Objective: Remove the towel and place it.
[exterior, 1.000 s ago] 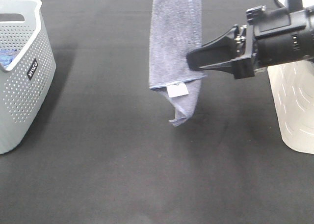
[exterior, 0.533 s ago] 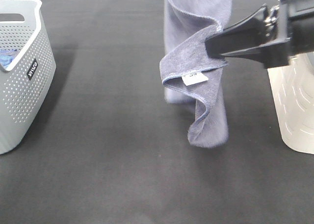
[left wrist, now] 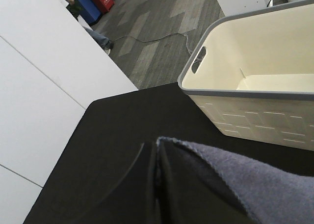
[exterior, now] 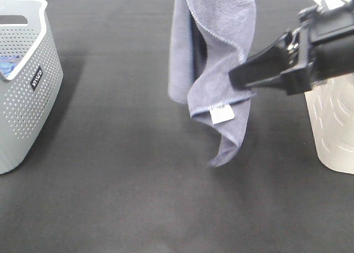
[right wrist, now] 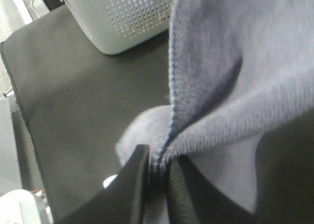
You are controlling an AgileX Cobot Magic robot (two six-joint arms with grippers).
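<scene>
The greyish-lavender towel [exterior: 213, 48] hangs in mid-air above the black table, folded over itself, with its white tag [exterior: 222, 115] low on the front. My right gripper [exterior: 239, 77] reaches in from the right and is shut on the towel's side edge. The right wrist view shows its fingers [right wrist: 140, 180] pinching the towel [right wrist: 230, 62]. My left gripper [left wrist: 157, 158] is shut on the towel's [left wrist: 255, 185] upper part. It is out of the exterior high view, above the frame.
A grey perforated basket [exterior: 25, 103] stands at the left edge with a blue cloth [exterior: 6, 67] inside. A cream basket [exterior: 334, 125] stands at the right, under the right arm; it also shows in the left wrist view [left wrist: 255, 116]. Black table [exterior: 121, 197] lies below.
My right gripper has carried the towel's edge right and up, then lower again. The towel went from hanging flat to folded over, and its bottom swings.
</scene>
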